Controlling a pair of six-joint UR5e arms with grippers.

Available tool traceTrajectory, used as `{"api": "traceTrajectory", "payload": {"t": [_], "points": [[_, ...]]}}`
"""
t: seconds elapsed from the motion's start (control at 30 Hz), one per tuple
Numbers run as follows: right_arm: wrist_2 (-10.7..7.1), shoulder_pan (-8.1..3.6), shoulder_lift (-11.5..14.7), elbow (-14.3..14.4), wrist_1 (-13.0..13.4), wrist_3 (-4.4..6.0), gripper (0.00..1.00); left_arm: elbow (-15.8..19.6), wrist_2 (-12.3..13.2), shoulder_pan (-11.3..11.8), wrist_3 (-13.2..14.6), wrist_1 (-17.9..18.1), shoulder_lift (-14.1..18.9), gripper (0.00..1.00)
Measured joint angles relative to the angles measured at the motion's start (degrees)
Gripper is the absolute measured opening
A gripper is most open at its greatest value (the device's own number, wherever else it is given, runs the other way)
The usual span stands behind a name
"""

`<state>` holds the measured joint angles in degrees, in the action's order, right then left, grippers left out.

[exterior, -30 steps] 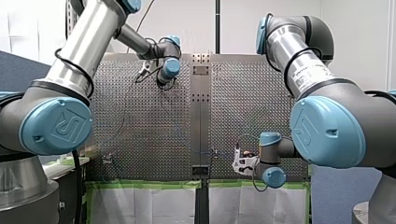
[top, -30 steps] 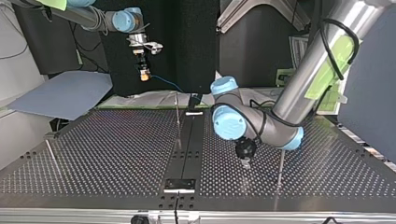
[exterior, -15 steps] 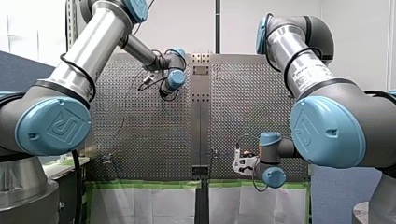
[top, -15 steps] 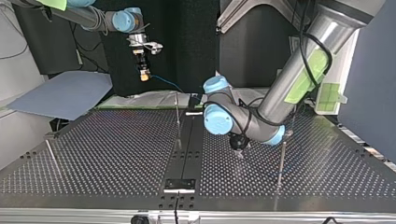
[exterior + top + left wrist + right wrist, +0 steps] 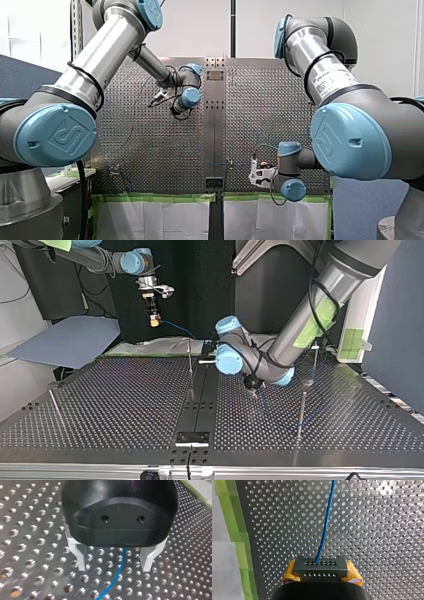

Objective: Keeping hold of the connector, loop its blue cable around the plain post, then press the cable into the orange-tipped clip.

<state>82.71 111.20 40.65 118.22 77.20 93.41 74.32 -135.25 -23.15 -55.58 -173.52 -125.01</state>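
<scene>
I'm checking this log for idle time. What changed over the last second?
My left gripper swept over the perforated table, toward the top view's left and away from that camera. It is open now and straddles the blue cable. No grasp or release shows. My right gripper stayed raised, shut on the connector.

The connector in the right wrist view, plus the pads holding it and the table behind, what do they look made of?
Connector: likely moulded plastic, matte dark grey, with two rows of small pin holes. Pads: probably soft rubber or foam, dull yellow-orange and slightly crumpled against the connector's sides. Table: metal, shiny, with glare across its perforations.
</scene>
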Motion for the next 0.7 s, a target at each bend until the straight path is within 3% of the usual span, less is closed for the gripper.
{"api": "traceTrajectory", "payload": {"t": [0.33, 0.7], "points": [[0.0, 0.02, 0.0, 0.0, 0.0, 0.0, 0.0, 0.8, 1.8, -0.1, -3.2, -0.2, -0.2, 1.0], [0.0, 0.02, 0.0, 0.0, 0.1, 0.03, 0.0, 0.9, 4.6, -0.6, -6.9, -0.5, -4.5, 1.0]]}}
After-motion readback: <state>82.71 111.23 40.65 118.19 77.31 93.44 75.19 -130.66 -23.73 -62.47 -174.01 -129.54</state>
